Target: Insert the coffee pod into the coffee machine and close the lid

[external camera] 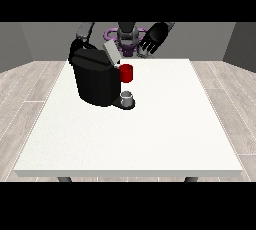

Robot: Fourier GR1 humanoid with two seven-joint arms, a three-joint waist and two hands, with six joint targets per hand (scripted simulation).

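The black coffee machine [95, 81] stands on the table's far left part. Its grey lid [110, 53] is tilted up and open. A red cylinder [126, 73], the pod or its holder, sits at the machine's front just below the lid. Under it a small grey cup [128, 97] rests on the machine's base. The hand at the view's right [155, 36] hangs in the air beyond the table's far edge, fingers spread and holding nothing. The hand at the view's left [76, 47] is down behind the machine's top left corner and mostly hidden.
The white table [130, 139] stretches wide towards the camera and to the right of the machine. The robot's torso [127, 36] stands behind the far edge.
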